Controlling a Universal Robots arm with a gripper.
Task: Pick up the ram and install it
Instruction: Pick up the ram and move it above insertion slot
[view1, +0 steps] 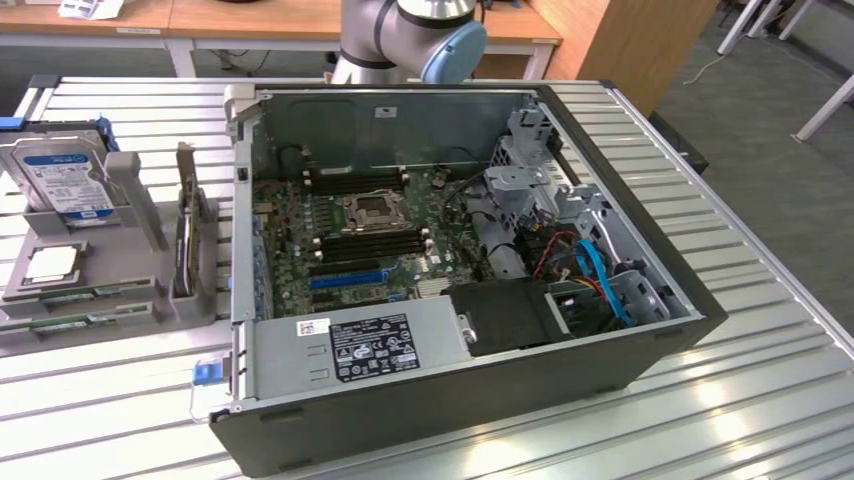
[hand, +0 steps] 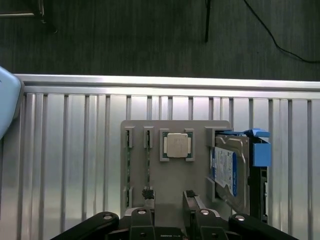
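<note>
Two ram sticks (hand: 148, 167) (hand: 127, 167) stand on edge in slots of a grey holder (hand: 195, 131) on the slatted table. In the exterior view the ram (view1: 83, 292) is a thin green strip at the holder's near end, with a second strip (view1: 67, 323) beside it. My gripper (hand: 169, 196) hangs above the holder, open, with nothing between its fingers. One fingertip (hand: 148, 194) lines up with the end of one ram stick. The open computer case (view1: 641, 350) holds a motherboard with black memory slots (view1: 374, 243) beside the processor socket (view1: 370, 212).
On the holder also sit a square silver processor chip (hand: 177, 146) and a hard drive (hand: 227, 172) with a blue-white label in a blue bracket. Upright boards (view1: 187, 230) stand at the holder's side toward the case. The arm's base (view1: 400, 40) rises behind the case.
</note>
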